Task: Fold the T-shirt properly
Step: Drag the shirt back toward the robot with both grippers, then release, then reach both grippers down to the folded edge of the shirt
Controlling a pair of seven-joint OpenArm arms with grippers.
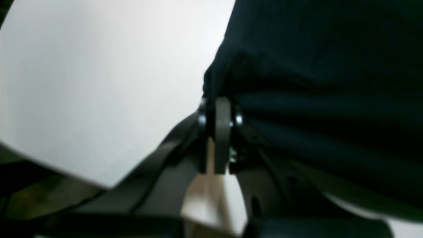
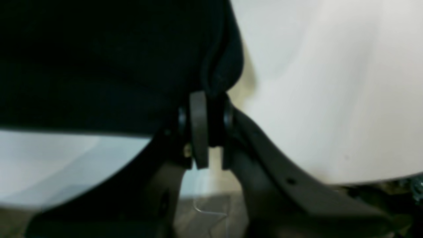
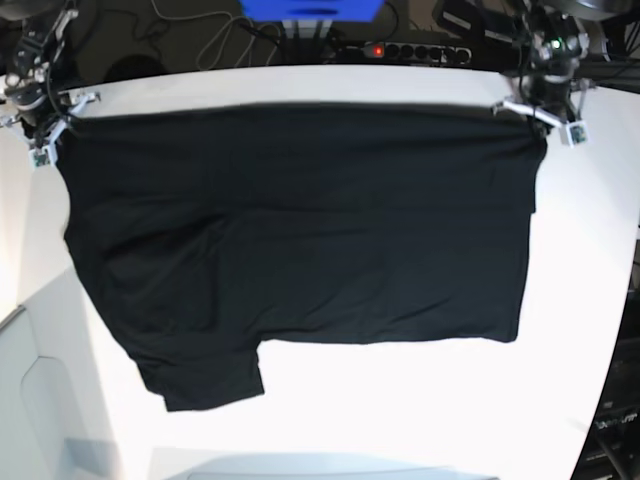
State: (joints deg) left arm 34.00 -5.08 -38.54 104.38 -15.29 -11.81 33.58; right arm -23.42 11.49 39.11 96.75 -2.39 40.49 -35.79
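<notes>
The T-shirt [image 3: 300, 240] is big and black. It is stretched out wide over the white table [image 3: 420, 410]. Its long way runs from side to side in the base view. The straight top edge is pulled tight along the far side of the table, from one arm to the other. The rest of the cloth spreads toward the near side. One short sleeve sticks out at the near left in that view. The side we see is plain black.

The left gripper [image 1: 219, 109] is at the far right corner of the shirt in the base view. Its two jaws are squeezed tight together, and a bunch of black cloth is pinched between them. The cloth hangs away from the jaws in soft folds.

The right gripper [image 2: 206, 102] is at the far left corner in the base view. Its jaws are squeezed together too, with a folded bit of the shirt's edge caught between them.

Both wrist pictures are blurry. Behind the table are some cables, a power strip [image 3: 405, 50] with a red light, and a blue box [image 3: 310, 10].
</notes>
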